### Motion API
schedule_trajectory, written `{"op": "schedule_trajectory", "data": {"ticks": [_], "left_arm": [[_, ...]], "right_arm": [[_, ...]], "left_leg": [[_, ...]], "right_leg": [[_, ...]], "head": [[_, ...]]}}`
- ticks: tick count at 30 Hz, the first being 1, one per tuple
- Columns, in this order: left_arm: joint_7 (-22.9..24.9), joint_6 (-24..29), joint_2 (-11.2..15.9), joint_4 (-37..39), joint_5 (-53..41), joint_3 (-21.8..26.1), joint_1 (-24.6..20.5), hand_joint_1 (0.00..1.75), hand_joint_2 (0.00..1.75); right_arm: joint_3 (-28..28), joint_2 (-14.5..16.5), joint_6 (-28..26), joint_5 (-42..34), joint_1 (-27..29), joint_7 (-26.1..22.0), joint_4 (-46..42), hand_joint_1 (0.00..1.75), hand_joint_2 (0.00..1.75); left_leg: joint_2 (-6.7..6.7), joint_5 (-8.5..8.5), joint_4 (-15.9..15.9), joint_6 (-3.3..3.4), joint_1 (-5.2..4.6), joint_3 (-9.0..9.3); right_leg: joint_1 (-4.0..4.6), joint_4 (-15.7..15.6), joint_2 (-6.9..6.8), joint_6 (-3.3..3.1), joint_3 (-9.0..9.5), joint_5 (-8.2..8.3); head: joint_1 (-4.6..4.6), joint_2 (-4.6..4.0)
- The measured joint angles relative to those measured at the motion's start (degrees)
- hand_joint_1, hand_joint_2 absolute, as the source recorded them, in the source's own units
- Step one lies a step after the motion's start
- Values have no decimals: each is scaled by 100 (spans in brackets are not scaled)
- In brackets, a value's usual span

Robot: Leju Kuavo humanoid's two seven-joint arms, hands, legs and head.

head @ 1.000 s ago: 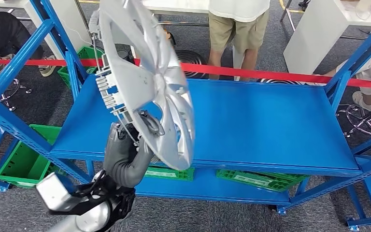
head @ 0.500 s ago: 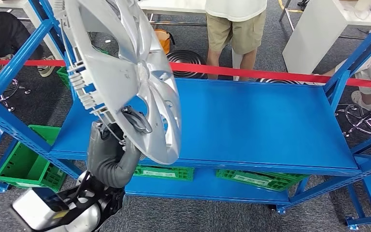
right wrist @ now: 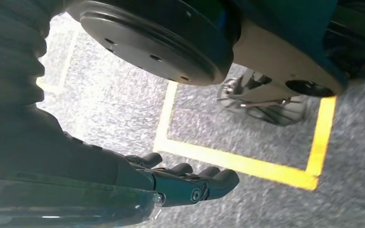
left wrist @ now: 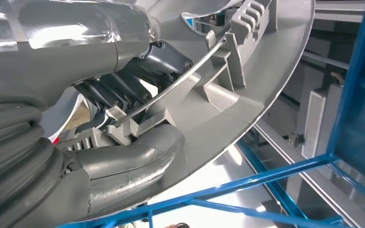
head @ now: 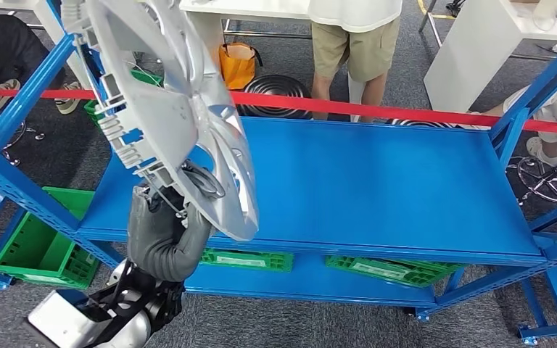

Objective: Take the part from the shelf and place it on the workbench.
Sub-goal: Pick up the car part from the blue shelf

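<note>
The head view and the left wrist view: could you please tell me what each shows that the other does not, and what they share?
The head view alone shows the whole blue shelf, the red barrier tape, green crates and a standing person. The left wrist view alone shows close up how the fingers and thumb clamp the rim's clips. Both show the left hand holding the silver wheel cover.

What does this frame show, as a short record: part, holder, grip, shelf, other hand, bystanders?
part: silver wheel cover, lifted clear above the shelf, tilted on edge
holder: left hand
grip: fingers and thumb clamp the cover's rim by the wire ring
shelf: blue shelf, top deck bare; green crates on the lower level
other hand: right hand hangs over grey floor, holding nothing
bystanders: person in tan shorts behind the red tape
</note>
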Motion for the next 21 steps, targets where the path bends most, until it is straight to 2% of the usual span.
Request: {"op": "schedule_trajectory", "data": {"ticks": [1, 2, 4, 5, 6, 9, 11, 12, 14, 15, 16, 17, 19, 20, 21], "left_arm": [[10, 17, 2, -1, -3, -2, 30, 175, 175], [24, 30, 2, -4, -11, -4, 56, 175, 175], [62, 47, 1, -8, -47, -13, 87, 175, 175], [83, 53, 1, -9, -73, -16, 86, 175, 175], [104, 55, 2, -8, -94, -18, 74, 175, 175], [157, 34, 4, 17, -117, -24, -46, 175, 175], [173, 12, 5, 43, -117, -35, -145, 175, 175], [173, 1, 5, 55, -116, -44, -183, 175, 175], [172, -37, 4, 84, -83, -69, -250, 175, 175], [175, -61, 4, 108, -52, -84, -285, 175, 175], [178, -80, 4, 138, -18, -99, -325, 175, 175], [178, -92, 4, 169, 10, -115, -365, 175, 175], [164, -91, 1, 225, 55, -149, -446, 175, 175], [155, -88, -2, 247, 75, -166, -479, 175, 175], [144, -85, -3, 267, 93, -180, -504, 175, 175]], "right_arm": [[1, -7, 22, 14, -10, 32, -4, 0, 175], [3, -10, 34, 37, -15, 76, -8, 0, 175], [24, -12, 12, 81, -5, 144, -12, 0, 175], [39, -19, -24, 78, 11, 130, -12, 0, 175], [53, -26, -71, 46, 27, 91, -12, 0, 175], [79, -47, -183, -91, 37, -20, -13, 0, 175], [93, -50, -206, -124, 21, -30, -15, 0, 175], [97, -49, -216, -139, 18, -32, -16, 0, 175], [99, -49, -250, -222, 23, -63, -16, 0, 175], [99, -49, -266, -278, 26, -93, -16, 0, 175], [98, -49, -276, -320, 26, -126, -16, 0, 175], [97, -49, -277, -341, 19, -152, -16, 0, 175], [96, -48, -275, -346, -7, -172, -16, 0, 175], [96, -51, -277, -347, -24, -170, -16, 0, 175], [96, -57, -280, -349, -38, -164, -16, 0, 175]], "left_leg": [[-3, -3, 1, -2, -3, 6], [-12, -7, 2, -7, -6, 14], [-35, -13, 1, -27, -10, 31], [-50, -10, 4, -50, -17, 27], [-60, 2, 8, -81, -23, 12], [-66, 47, 15, -188, -36, -70], [-42, -71, 148, -246, -37, -152], [-30, -219, 363, -272, -32, -246], [-17, -579, 1068, -314, -18, -542], [-15, -680, 1372, -330, -12, -668], [-12, -680, 1512, -342, -5, -720], [-7, -569, 1430, -350, 5, -663], [-5, -211, 778, -357, 34, -302], [-11, -95, 443, -354, 38, -121], [-18, -48, 219, -334, 36, -9]], "right_leg": [[15, 85, -2, -14, -22, 37], [25, -44, -8, -36, 48, 186], [35, -711, -37, -100, 344, 601], [46, -1015, -50, -134, 462, 741], [57, -1218, -59, -167, 534, 803], [61, -1381, -57, -252, 545, 776], [31, -1460, -58, -304, 547, 799], [18, -1484, -59, -325, 547, 822], [21, -1489, -59, -349, 537, 844], [23, -1486, -59, -349, 533, 849], [23, -1479, -58, -347, 531, 852], [22, -1467, -55, -341, 529, 853], [12, -1426, -37, -312, 525, 838], [15, -1393, -22, -282, 512, 825], [20, -1365, -9, -245, 490, 819]], "head": [[0, 0], [0, 0], [-2, 0], [-2, 0], [-2, 0], [-3, 0], [-21, 0], [-36, 0], [-58, 0], [-60, 0], [-59, 0], [-59, 0], [-59, 0], [-62, 0], [-63, 0]]}}
